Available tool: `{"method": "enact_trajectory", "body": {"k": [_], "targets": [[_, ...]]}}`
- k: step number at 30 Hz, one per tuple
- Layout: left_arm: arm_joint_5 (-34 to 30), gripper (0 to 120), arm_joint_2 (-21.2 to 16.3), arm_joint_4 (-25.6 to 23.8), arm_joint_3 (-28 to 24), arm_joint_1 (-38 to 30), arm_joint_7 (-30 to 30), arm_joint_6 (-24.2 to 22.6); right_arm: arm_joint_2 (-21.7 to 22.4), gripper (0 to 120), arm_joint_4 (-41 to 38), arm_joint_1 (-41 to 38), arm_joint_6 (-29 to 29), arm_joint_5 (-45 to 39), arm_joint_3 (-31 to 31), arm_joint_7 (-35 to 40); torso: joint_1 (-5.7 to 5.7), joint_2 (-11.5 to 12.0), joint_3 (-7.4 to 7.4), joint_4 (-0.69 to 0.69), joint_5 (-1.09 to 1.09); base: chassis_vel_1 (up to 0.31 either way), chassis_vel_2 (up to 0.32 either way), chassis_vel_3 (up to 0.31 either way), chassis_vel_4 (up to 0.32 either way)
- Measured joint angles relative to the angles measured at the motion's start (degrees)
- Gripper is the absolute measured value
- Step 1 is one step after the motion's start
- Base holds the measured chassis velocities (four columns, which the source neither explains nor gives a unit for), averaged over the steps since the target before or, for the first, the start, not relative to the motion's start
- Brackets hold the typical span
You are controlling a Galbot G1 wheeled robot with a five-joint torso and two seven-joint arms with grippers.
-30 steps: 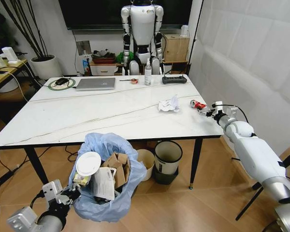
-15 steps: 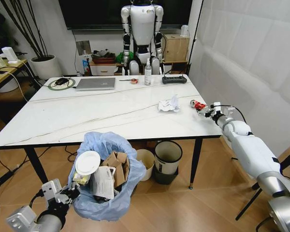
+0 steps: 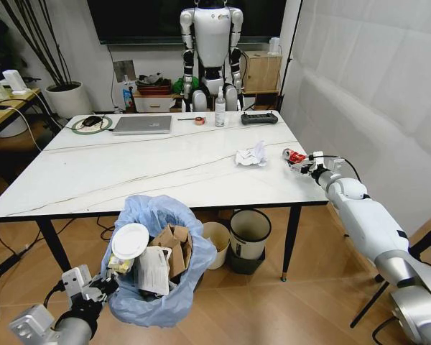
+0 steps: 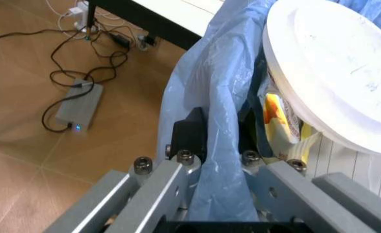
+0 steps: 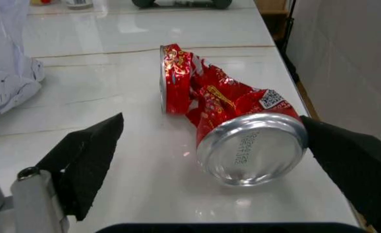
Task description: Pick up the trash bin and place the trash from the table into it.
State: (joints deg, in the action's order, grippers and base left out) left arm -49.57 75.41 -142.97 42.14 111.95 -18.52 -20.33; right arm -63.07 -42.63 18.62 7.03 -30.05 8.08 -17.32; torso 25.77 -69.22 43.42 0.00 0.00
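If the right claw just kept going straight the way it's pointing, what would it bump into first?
Most likely the crushed red can: it lies on the table directly ahead of the open right gripper, between its fingers.

Red crushed can (image 5: 233, 114); light-blue bin bag (image 3: 161, 287).

The left arm is low at the robot's left side, forearm angled up and forward. The left gripper (image 4: 221, 160) is closed, its black fingers (image 4: 189, 133) clamped together at the end of grey metal links. The right arm is extended forward and to the right, elbow bent. The right gripper (image 3: 305, 167) is level with its fingers (image 5: 87, 155) spread wide apart.
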Motion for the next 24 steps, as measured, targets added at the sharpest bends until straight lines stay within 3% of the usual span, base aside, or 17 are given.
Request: {"method": "enact_trajectory", "body": {"k": [3, 6, 8, 13, 24], "targets": [[0.0, 1, 0.0, 0.1, -0.1, -0.1, 0.0, 0.0, 0.1, 90, 0.0, 0.0, 0.0, 0.0, 0.0, 0.0, 0.00, 0.0, 0.00, 0.00, 0.00, 0.000, 0.000, 0.000, 0.000], [0.0, 1, -0.1, 0.2, -0.1, -0.2, 0.0, 0.0, 0.4, 73, 0.1, 0.1, 0.1, 0.0, 0.1, 0.0, 0.00, 0.0, 0.00, -0.01, 0.00, 0.000, 0.000, 0.000, 0.000], [0.0, 1, -0.1, 0.2, -0.1, -0.2, 0.0, 0.0, 0.4, 71, 0.1, 0.1, 0.1, 0.0, 0.1, 0.0, 0.00, 0.0, 0.00, -0.01, 0.00, 0.000, 0.000, 0.000, 0.000], [-0.2, 1, -0.4, 0.2, 0.0, -0.4, 0.0, 0.0, 0.3, 50, 0.2, 0.2, 0.1, 0.0, 0.2, 0.0, 0.00, 0.0, 0.00, 0.00, -0.01, 0.000, 0.000, 0.000, 0.000], [-0.5, 1, -0.4, 0.4, -0.1, -0.5, -0.1, 0.0, 0.9, 47, -1.4, 1.9, 0.0, 0.0, 0.5, -0.2, -0.01, 0.0, -0.01, 0.00, -0.01, 0.000, 0.000, 0.000, 0.000]]}}
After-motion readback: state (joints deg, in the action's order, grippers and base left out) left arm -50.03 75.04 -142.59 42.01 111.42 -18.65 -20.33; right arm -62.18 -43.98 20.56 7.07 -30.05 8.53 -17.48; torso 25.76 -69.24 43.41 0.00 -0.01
